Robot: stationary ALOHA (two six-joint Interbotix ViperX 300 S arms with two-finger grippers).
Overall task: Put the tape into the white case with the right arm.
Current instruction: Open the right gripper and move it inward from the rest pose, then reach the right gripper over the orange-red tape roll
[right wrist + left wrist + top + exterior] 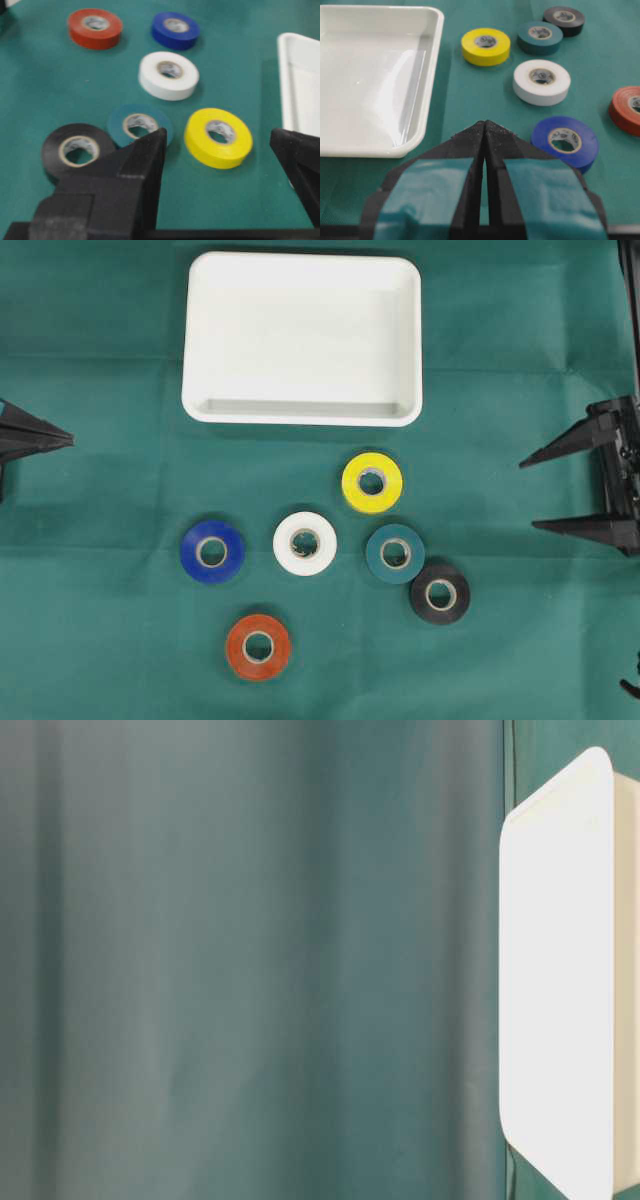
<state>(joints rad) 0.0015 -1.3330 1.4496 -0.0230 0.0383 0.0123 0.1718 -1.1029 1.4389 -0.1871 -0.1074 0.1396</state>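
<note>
A: R gripper point(217, 150)?
B: Jaws wide apart, nothing in them. L gripper point(485, 131) pinched closed, empty.
A: Tapes?
B: Six rolls on cloth; yellow tape point(372, 482) nearest the white case point(205, 390), just below it.

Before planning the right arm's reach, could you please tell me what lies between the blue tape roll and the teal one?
The white tape roll lies between the blue roll and the teal roll, touching neither, as the overhead view shows.

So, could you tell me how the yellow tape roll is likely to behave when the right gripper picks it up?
The yellow tape roll lies flat, so it probably won't roll unless tipped on edge. Its smooth, glossy side may be a little slippery. It looks stiff, likely keeping its shape between the right gripper fingers.
</note>
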